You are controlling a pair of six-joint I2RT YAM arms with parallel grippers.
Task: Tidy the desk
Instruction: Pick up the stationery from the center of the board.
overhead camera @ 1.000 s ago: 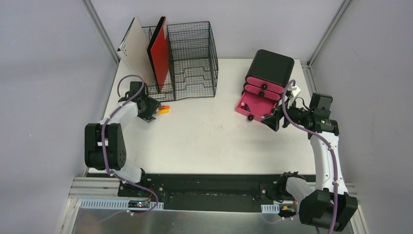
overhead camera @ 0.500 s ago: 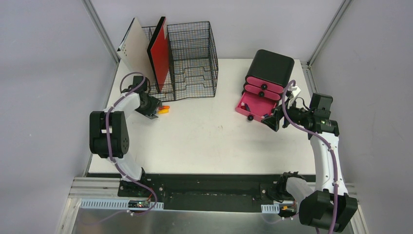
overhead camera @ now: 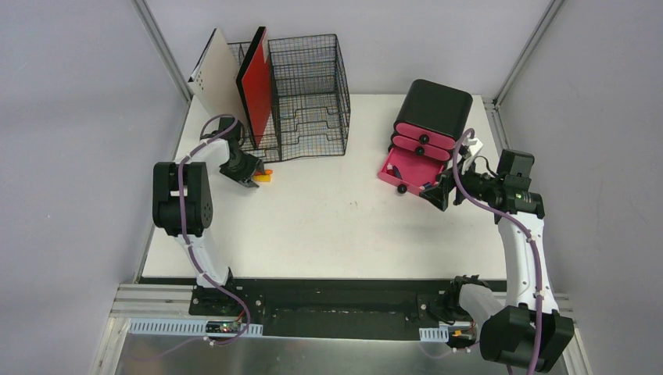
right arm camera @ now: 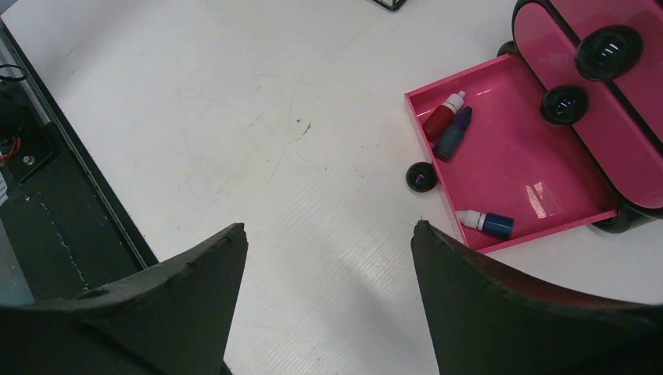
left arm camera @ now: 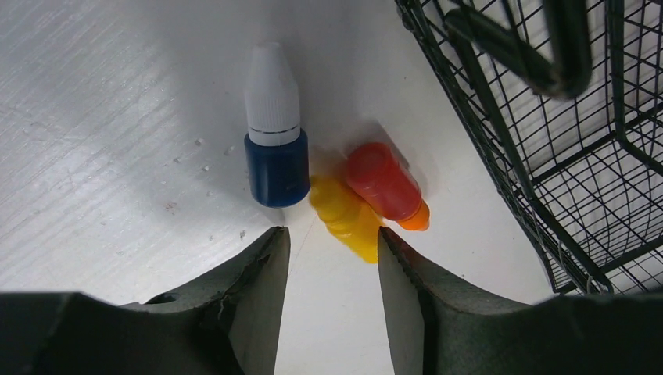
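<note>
Bench: the white bench (overhead camera: pixel 336 226) is carrying everything, lying flat beneath both my arms.
Wire organizer: the black wire-mesh organizer (overhead camera: pixel 309 94) is standing at the far left of the bench, holding a cream perforated board (overhead camera: pixel 219 78) and a red board (overhead camera: pixel 256 86) upright in its left slots.
Drawer box: the black drawer box (overhead camera: pixel 434 105) is sitting at the far right, with its bottom pink drawer (right arm camera: pixel 516 156) standing pulled out.
Left pincer: I am holding my left pincer (left arm camera: pixel 330 234) low over the bench beside the organizer's front corner, fingers apart and gripping nothing.
Right pincer: I am hovering my right pincer (right arm camera: pixel 328 225) wide apart with nothing in it, looking down on the open drawer.
Loose bottles: a white-capped blue bottle (left arm camera: pixel 275 148), a yellow bottle (left arm camera: pixel 344 215) and a red bottle (left arm camera: pixel 383 183) are lying close together on the bench just ahead of my left fingertips, the yellow one nearest the gap.
Drawer bottles: a red-bodied bottle (right arm camera: pixel 442 117) and a dark blue bottle (right arm camera: pixel 453 134) are lying side by side in the drawer, with a white-tipped blue bottle (right arm camera: pixel 489 223) lying apart from them.
</note>
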